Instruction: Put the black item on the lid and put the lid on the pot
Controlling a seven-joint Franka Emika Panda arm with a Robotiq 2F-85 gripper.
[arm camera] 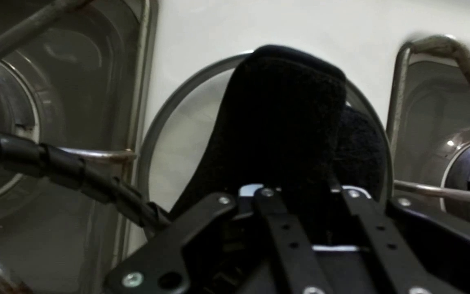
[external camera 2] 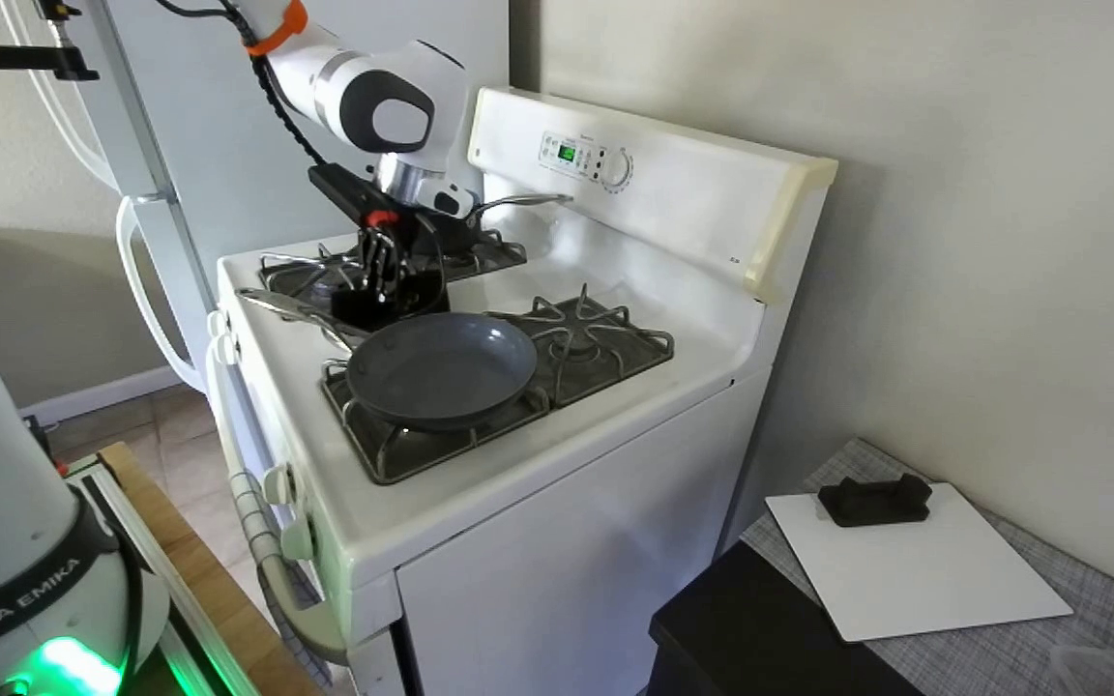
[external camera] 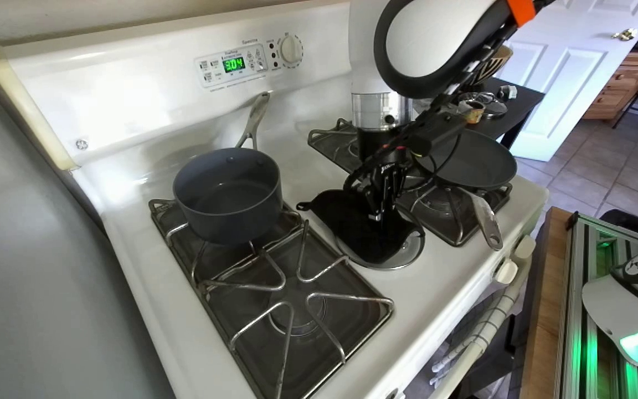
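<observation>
The black item (external camera: 366, 230) is floppy and folded, and it covers most of the lid. In the wrist view the black item (arm camera: 280, 110) rises toward my fingers, with a second flap at its right. The clear lid (external camera: 409, 252) with its metal rim lies on the white stovetop between the burners; its glass also shows in the wrist view (arm camera: 182, 126). Its handle is hidden. My gripper (external camera: 377, 215) is above the lid with its fingers (arm camera: 310, 194) partly closed, black cloth between them. The dark grey pot (external camera: 230, 221) stands uncovered on the back burner.
A wide shallow dark pan (external camera 2: 446, 372) sits on a burner beside the lid, its handle (external camera: 485, 224) pointing to the stove front. A bare grate (external camera: 297, 310) lies in front of the pot. The pot's handle (external camera: 253, 119) reaches toward the stove's back panel (external camera: 147, 72).
</observation>
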